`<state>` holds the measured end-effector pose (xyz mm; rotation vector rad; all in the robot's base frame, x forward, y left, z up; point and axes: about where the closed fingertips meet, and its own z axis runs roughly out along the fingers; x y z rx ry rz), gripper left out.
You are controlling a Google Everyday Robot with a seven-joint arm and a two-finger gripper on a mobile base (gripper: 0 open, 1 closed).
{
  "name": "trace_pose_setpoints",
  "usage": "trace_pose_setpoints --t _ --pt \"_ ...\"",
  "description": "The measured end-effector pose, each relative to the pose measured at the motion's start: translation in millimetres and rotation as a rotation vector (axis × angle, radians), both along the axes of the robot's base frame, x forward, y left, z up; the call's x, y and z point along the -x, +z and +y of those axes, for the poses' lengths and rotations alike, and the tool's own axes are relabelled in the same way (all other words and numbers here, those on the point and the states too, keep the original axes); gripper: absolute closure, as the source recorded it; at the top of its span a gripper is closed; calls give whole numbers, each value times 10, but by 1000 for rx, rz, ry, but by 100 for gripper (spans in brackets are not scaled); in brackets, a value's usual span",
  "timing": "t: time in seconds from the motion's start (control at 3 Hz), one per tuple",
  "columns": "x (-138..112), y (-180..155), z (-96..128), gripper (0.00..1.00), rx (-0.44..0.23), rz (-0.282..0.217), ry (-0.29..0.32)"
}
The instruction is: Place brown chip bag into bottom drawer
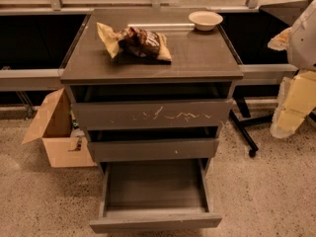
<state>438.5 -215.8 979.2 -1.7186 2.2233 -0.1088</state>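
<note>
**benchrat:** So where was everything when you grabbed that frame? Was the bag in yet?

**remote_op:** Nope. From my seat the bag was lying on top of the cabinet, about mid-top and a touch toward 9 o'clock. It was crumpled, with the dark brown middle facing up, one tan end sticking out at 10 o'clock and the other at 4. A cream bowl sat upright in the 1 o'clock corner of the top, well apart from the bag.

**benchrat:** And the drawer?

**remote_op:** The bottom drawer was pulled way out toward me at 6 o'clock, a wide shallow tray with a plain front. The middle drawer and the scratched top drawer were each only slightly out, with a dark gap above each front.

**benchrat:** Gripper?

**remote_op:** The gripper hung off at 3 o'clock by the frame edge, beside the cabinet and roughly level with the top drawer. It wasn't touching anything and was well apart from the bag. All I got was a cream-yellow smear, so I honestly couldn't tell whether it was spread or pressed together.

**benchrat:** Anything else around?

**remote_op:** A cardboard box with its flap open sat on the speckled floor at 9 o'clock, just beside the cabinet. A black stand leg was at 4 o'clock.
</note>
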Motion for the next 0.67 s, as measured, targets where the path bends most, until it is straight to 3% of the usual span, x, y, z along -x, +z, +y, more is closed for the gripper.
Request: trace_pose_setpoints --t 0.33,0.67 --pt "-1 2 1 0 0 -1 0" --pt "-300 19 110 0 -35 -57 43"
